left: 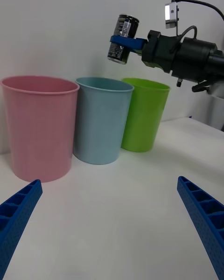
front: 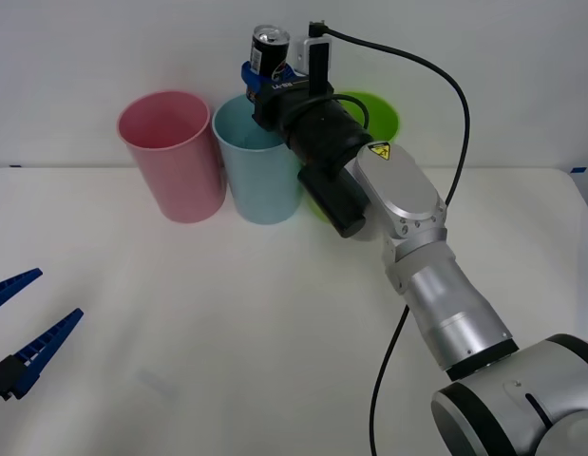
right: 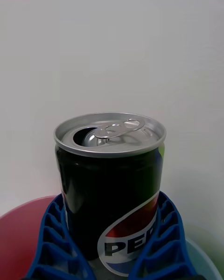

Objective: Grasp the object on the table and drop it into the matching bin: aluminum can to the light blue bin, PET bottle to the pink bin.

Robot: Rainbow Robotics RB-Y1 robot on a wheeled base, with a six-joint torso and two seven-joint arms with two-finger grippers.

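Observation:
A small black drink can [front: 269, 49] with a silver top and pull tab hangs in the air above the light blue bin [front: 258, 166]; my right gripper [front: 266, 80] is shut on it. Up close the can [right: 110, 186] sits between the blue fingers [right: 51, 242], with a pink rim and a light blue rim below. From the left wrist view the can [left: 122, 38] hangs over the light blue bin [left: 101, 119], beside the pink bin [left: 39, 123]. The pink bin [front: 172, 152] stands left of the blue one. My left gripper [front: 18, 328] rests open at the table's near left.
A lime green bin [front: 377, 119] stands right of the light blue one, partly behind my right arm; it also appears as the green bin [left: 143, 113]. The white table [front: 227, 332] spreads wide before the bins. A black cable loops from the right wrist.

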